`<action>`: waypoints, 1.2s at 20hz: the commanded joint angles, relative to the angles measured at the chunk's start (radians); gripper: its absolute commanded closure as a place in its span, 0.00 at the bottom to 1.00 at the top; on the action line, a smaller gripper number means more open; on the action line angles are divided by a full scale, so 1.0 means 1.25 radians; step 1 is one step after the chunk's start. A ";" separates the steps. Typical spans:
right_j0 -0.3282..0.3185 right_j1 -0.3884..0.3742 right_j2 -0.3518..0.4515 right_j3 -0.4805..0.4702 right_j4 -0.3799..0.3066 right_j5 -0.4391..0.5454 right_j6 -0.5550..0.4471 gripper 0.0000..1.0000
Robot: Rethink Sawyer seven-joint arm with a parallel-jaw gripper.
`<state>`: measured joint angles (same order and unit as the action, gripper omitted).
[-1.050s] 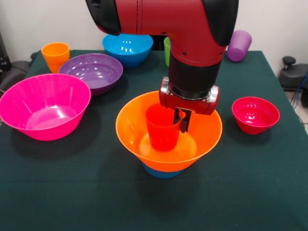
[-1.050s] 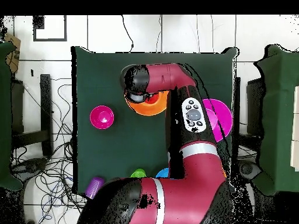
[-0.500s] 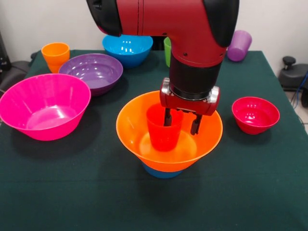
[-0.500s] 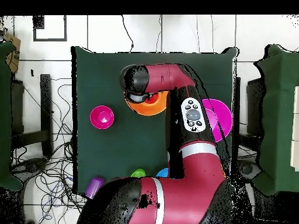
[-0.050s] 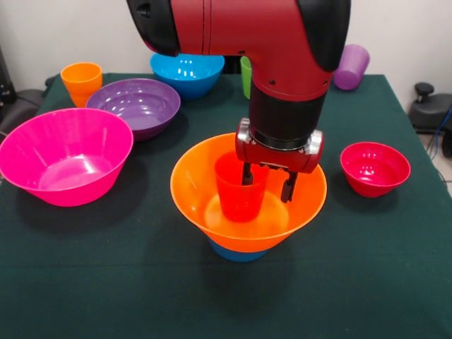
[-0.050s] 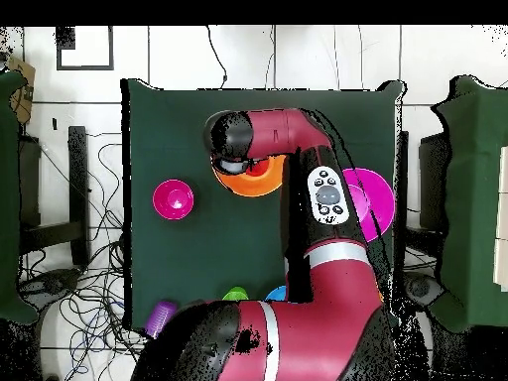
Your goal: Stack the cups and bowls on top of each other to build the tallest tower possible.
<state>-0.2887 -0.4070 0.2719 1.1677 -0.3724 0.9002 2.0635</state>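
The tower stands at the table's middle: a small light-blue bowl [image 5: 236, 252] as base, the large orange bowl [image 5: 198, 205] on it, and the red-orange cup [image 5: 236, 189] upright inside. My gripper [image 5: 268, 182] hangs open just over the cup's right rim. One finger is inside the cup, the other is outside it, and neither grips anything. From overhead the arm covers the gripper; the orange bowl [image 6: 243, 187] and the cup [image 6: 260, 169] peek out beside it.
In the front view a large pink bowl [image 5: 65, 155] sits left, with a purple bowl [image 5: 134, 104], a blue bowl [image 5: 187, 70] and a yellow-orange cup [image 5: 81, 80] behind it. A green cup [image 5: 244, 74] is half hidden by the arm. A purple cup [image 5: 351, 67] and a small red bowl [image 5: 374, 168] are on the right.
My gripper was shut on the red-orange cup's rim a second ago. It has opened and let go, and the cup now stands free in the orange bowl.
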 commanded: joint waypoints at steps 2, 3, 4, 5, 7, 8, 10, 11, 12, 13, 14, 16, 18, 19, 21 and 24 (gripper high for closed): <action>0.012 -0.090 0.062 0.055 -0.014 0.050 -0.164 0.00; 0.011 -0.120 0.062 0.065 0.000 0.083 -0.168 0.00; 0.010 -0.133 0.063 0.070 0.006 0.098 -0.169 0.00; 0.010 -0.150 0.062 0.075 0.013 0.114 -0.166 0.00; 0.015 -0.170 0.055 0.075 0.012 0.138 -0.164 0.00; 0.017 -0.176 0.054 0.075 0.010 0.145 -0.164 0.00; 0.018 -0.191 0.050 0.083 0.007 0.156 -0.163 0.00; 0.017 -0.197 0.051 0.088 0.006 0.158 -0.164 0.00; 0.015 -0.203 0.052 0.094 0.006 0.161 -0.165 0.00; 0.013 -0.209 0.052 0.100 0.006 0.163 -0.166 0.00; 0.011 -0.213 0.053 0.103 0.007 0.166 -0.167 0.00; 0.004 -0.226 0.056 0.118 0.013 0.176 -0.171 0.00; -0.007 -0.244 0.059 0.134 0.016 0.195 -0.194 0.00; -0.017 -0.256 0.061 0.158 0.023 0.196 -0.204 0.00; -0.031 -0.269 0.060 0.201 0.023 0.167 -0.206 0.00; -0.046 -0.274 0.058 0.251 0.014 0.110 -0.201 0.00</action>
<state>-0.3166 -0.7403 0.2764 1.2822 -0.3336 1.0272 2.0635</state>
